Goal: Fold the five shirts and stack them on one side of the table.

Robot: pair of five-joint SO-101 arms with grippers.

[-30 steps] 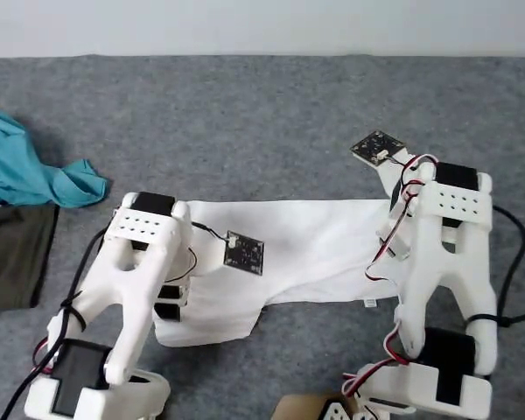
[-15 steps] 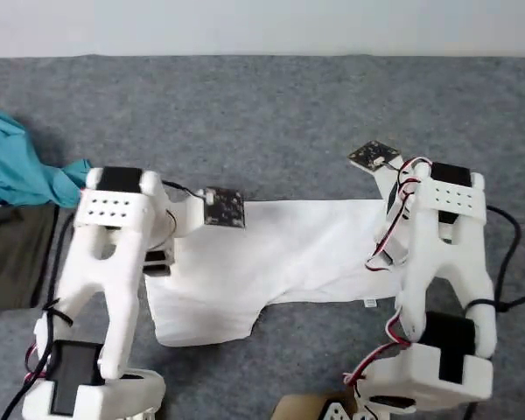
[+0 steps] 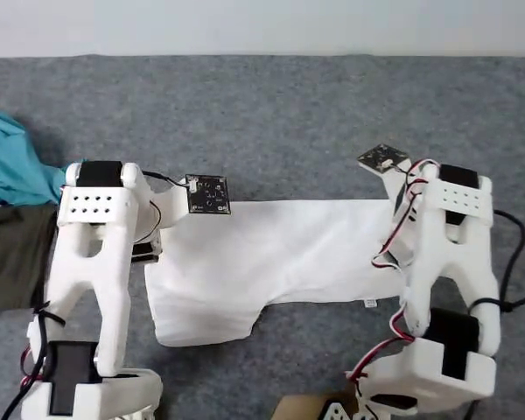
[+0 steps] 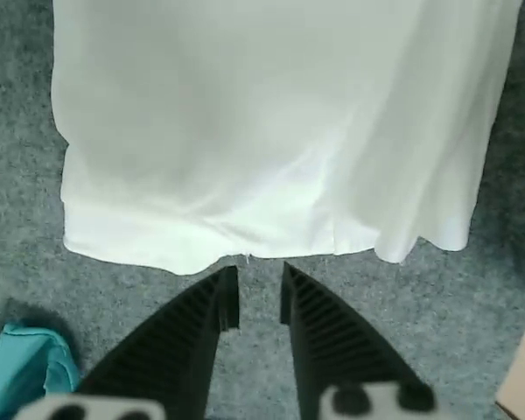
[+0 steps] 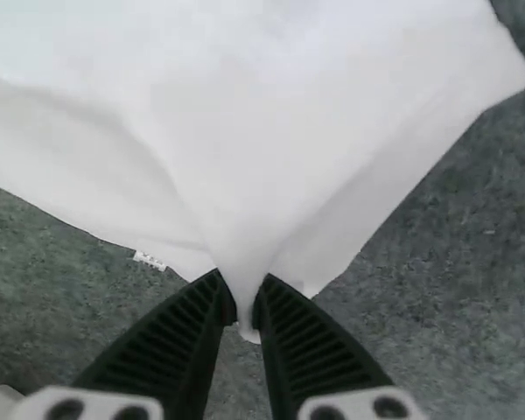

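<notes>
The white shirt point(image 3: 271, 254) lies flat at the centre of the worktop point(image 3: 271, 114), which has a grey, carpet-like surface. The shirt is spread lengthwise between the two arms, with one narrower portion extending toward the near edge on the left-arm side. In the right wrist view, the right claw point(image 5: 243, 284) is clamped on a pinched fold at the edge of the white shirt point(image 5: 245, 114); the cloth enters between the two fingers. In the left wrist view, the left claw point(image 4: 258, 273) is positioned over bare grey surface just beside the hem of the white shirt point(image 4: 271, 114), with its fingers slightly apart and nothing between them. A teal shirt point(image 3: 17, 171) lies crumpled at the left edge of the worktop, with a dark shirt point(image 3: 13, 254) touching it on the near side. Both are well apart from the white shirt.
</notes>
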